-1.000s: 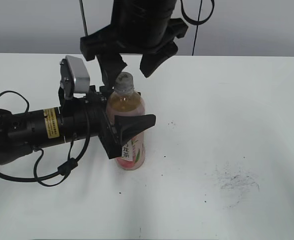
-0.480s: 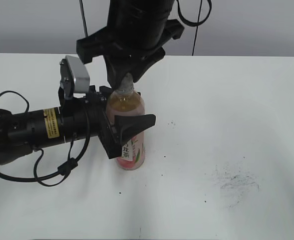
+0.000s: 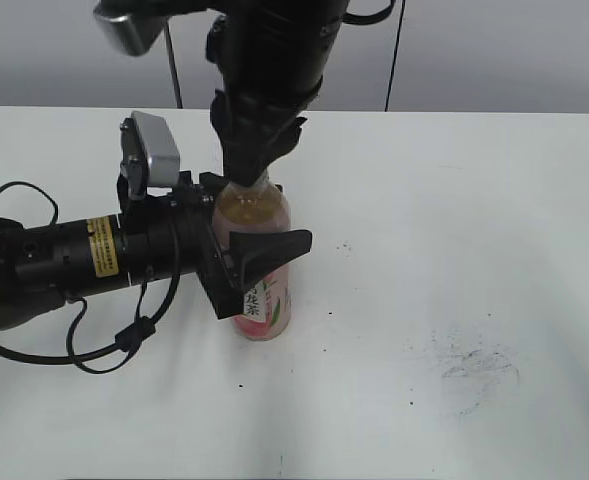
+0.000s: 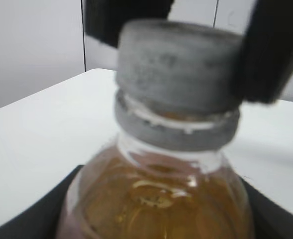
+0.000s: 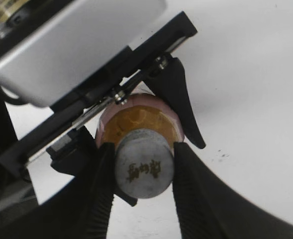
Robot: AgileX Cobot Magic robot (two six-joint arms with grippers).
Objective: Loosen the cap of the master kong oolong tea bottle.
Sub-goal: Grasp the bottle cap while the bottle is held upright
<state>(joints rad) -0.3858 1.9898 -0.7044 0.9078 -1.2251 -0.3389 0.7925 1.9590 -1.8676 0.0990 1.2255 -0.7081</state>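
The master kong oolong tea bottle (image 3: pixel 262 212) stands upright on the white table, amber tea above a pink-and-white label. My left gripper (image 3: pixel 257 240) comes in from the left and is shut on the bottle's body; its dark fingers flank the bottle (image 4: pixel 156 194) in the left wrist view. My right gripper (image 3: pixel 254 165) comes down from above and is shut on the cap, which it hides in the exterior view. The grey ribbed cap (image 4: pixel 178 64) shows between two black fingers. In the right wrist view the cap (image 5: pixel 144 172) sits pinched between the right gripper's (image 5: pixel 142 148) ribbed pads.
The white table (image 3: pixel 454 200) stretches to the right of the bottle, with dark smudges (image 3: pixel 469 365) at the front right. The left arm's black cable (image 3: pixel 94 352) loops on the table at the left. A grey wall stands behind.
My right gripper was open around the cap; it has turned and shut on the cap. The left gripper and the bottle have not moved.
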